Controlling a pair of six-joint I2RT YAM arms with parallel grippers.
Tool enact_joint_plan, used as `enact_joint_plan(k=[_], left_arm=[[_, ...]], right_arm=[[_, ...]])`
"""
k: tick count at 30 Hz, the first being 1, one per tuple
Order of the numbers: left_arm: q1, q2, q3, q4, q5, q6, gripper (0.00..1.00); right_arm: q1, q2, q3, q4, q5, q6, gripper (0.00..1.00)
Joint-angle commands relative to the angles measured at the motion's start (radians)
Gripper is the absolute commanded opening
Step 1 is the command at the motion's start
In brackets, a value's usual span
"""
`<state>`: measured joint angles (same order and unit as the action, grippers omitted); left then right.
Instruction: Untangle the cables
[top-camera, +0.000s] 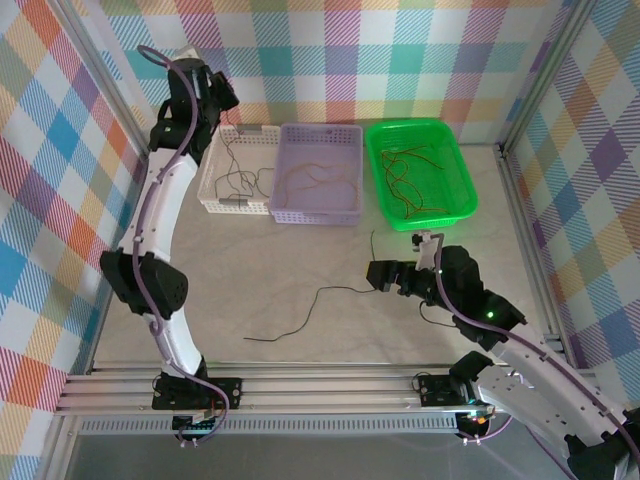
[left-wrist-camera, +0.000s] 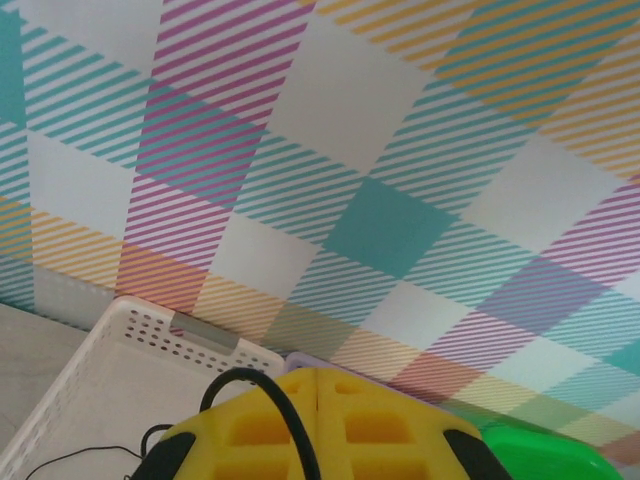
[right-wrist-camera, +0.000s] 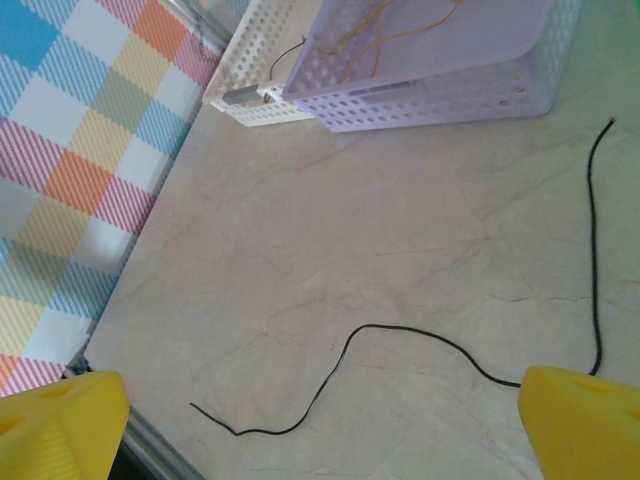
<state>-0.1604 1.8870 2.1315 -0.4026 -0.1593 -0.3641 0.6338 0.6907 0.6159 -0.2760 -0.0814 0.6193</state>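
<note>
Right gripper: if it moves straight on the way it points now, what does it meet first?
The right gripper, open, would probably meet the black cable on the table first; or bare table, since depth is unclear.

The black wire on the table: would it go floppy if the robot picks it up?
Probably floppy: the black wire lies in loose wiggles on the table, so it would likely dangle when lifted. It looks hair-thin, so it is probably very light, and a push might just bend or drag it.
</note>
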Motion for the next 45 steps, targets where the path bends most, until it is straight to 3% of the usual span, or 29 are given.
enact_joint_plan(k=[1, 10, 22, 45], left_arm=[[0.017, 0.058, 0.061, 0.048, -0.030, 0.026, 0.00], [0.035, 0.223, 0.173, 0.031, -0.036, -0.008, 0.00], [0.038, 0.379, 0.173, 0.028, -0.057, -0.004, 0.00], [0.048, 0.584, 0.298, 0.038, -0.138, 0.014, 0.00]], right_arm=[[-0.003, -0.005, -0.020, 0.068, -0.061, 0.028, 1.00], [-0.003, -0.003, -0.032, 0.071, -0.095, 0.012, 1.00], [-0.003, 0.058, -0.053, 0.111, -0.157, 0.020, 1.00], [-0.003, 0.170, -0.067, 0.169, -0.190, 0.005, 1.00]])
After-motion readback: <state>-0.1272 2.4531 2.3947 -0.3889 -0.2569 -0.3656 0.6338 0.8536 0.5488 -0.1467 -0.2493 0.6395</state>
